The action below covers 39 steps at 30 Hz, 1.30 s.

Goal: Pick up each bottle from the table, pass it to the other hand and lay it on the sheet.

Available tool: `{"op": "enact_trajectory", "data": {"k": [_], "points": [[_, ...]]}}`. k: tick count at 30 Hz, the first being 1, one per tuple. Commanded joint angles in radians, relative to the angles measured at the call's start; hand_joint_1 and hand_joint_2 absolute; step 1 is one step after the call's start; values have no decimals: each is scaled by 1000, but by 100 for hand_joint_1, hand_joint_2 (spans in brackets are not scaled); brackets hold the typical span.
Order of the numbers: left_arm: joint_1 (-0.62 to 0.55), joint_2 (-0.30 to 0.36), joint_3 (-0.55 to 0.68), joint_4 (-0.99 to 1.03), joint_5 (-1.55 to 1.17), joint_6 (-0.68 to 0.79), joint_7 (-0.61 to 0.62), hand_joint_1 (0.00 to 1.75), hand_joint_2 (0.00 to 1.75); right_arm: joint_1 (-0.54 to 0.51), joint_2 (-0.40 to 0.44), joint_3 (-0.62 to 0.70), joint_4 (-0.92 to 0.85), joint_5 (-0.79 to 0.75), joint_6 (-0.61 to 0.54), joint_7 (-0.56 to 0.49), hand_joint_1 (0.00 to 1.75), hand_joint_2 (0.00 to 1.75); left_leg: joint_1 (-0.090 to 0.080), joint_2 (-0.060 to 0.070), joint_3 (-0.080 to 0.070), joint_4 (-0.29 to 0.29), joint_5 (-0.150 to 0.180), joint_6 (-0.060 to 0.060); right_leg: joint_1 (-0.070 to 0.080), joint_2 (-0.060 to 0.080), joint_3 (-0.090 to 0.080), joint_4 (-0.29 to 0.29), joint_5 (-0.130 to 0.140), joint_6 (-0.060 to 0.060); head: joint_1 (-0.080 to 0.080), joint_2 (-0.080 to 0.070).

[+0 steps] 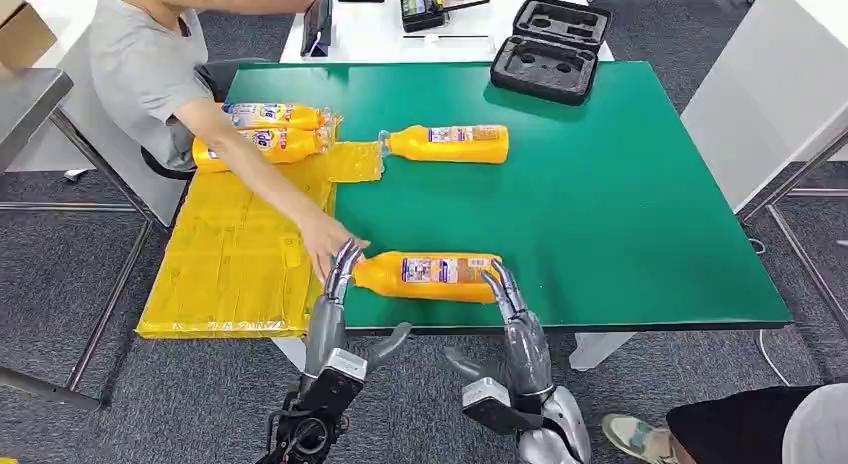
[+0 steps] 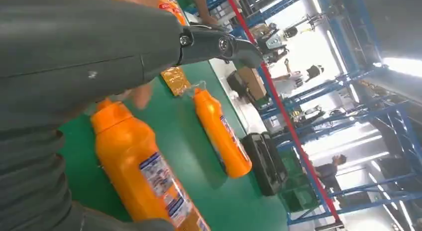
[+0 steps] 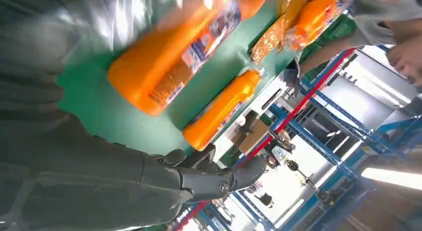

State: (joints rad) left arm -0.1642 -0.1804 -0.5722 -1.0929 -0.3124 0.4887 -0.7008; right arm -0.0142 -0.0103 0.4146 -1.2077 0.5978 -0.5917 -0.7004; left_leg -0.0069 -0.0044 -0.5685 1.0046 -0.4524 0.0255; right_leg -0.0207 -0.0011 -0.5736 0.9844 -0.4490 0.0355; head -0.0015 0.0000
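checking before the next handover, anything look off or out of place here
A person's hand reaches over the yellow sheet to the cap end of the near bottle, right beside the left hand. The right hand is at the bottle's base. Nothing looks spilled or damaged.

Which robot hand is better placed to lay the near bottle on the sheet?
Probably the left robot hand: it is near the bottle's cap end, beside the yellow sheet; the right is farther.
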Motion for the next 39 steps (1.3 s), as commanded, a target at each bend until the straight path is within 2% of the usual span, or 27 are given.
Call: {"op": "enact_trajectory", "data": {"k": [1,5,14,23,39], "points": [[-56,30,-71,44,9,-27,3,0,175,-83,7,-84,131,149,-41,34,0,175,2,0,2,0,0,-2,2,0,3,-1,0,-2,0,0],[-63,32,-88,41,26,-26,3,0,175,-151,-12,-125,215,151,-13,48,0,175,1,1,1,-1,0,-1,1,1,1,-1,1,-1,0,0],[-73,47,-126,37,45,1,3,0,175,-299,-17,-208,432,125,-9,2,0,175,2,2,3,0,0,-2,2,2,3,-2,2,-1,0,0],[-78,58,-141,42,62,9,3,0,175,-353,-9,-185,571,139,17,2,0,175,2,1,3,0,0,-2,2,1,4,-2,2,-1,0,0],[-95,58,-160,58,71,19,3,0,175,-392,-6,-151,632,140,53,2,0,175,1,1,1,0,0,-1,1,1,2,-1,1,0,0,0]]}}
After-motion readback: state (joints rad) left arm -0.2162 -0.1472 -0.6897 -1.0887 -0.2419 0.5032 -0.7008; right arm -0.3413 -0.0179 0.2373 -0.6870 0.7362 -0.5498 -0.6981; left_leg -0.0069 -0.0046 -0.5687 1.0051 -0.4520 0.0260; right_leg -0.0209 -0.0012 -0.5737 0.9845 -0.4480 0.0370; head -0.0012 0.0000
